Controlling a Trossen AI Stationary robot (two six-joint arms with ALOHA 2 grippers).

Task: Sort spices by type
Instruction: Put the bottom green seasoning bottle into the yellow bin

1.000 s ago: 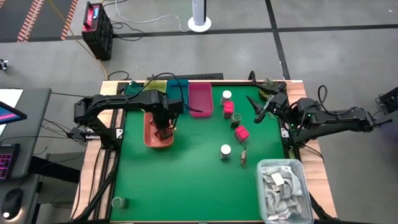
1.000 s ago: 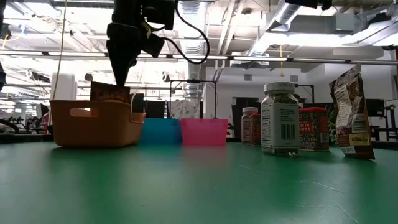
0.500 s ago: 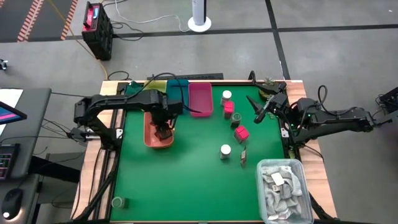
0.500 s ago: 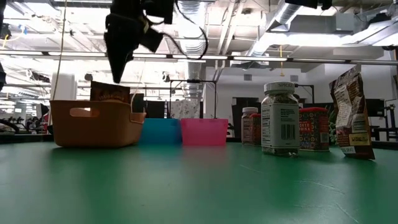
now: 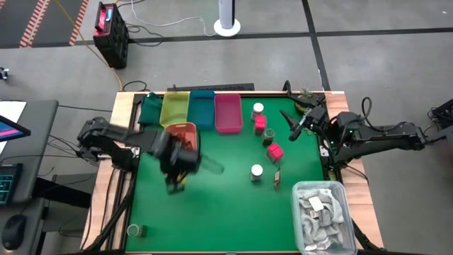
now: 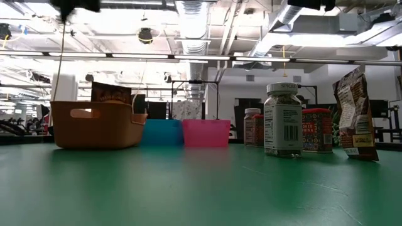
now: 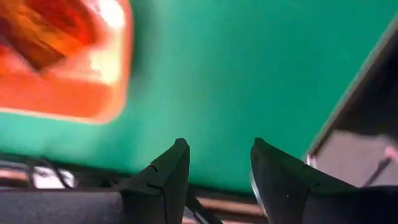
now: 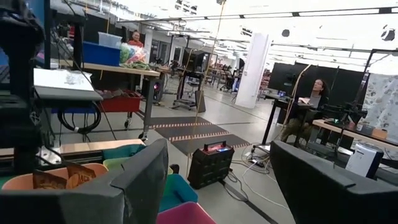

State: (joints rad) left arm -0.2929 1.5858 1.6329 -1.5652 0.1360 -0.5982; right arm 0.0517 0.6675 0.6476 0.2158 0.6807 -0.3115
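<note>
On green table (image 5: pixel 212 212): two white-capped jars (image 5: pixel 257 171); two pink packs (image 5: pixel 274 151); left gripper (image 7: pixel 217 165) open, empty.

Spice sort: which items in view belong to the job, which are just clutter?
Job:
white-capped jars
pink packs
sachet on the mat
sachets in the orange tray
coloured trays
small jar at the table's near-left corner

Clutter:
bin of grey rags

**A big robot lab**

It is a large work hall — grey floor with striped tape (image 5: pixel 42 21), pipes on the ceiling (image 6: pixel 195 19), work tables with blue bins (image 8: pixel 99 55), and a person (image 8: pixel 308 115) sitting at a desk.
</note>
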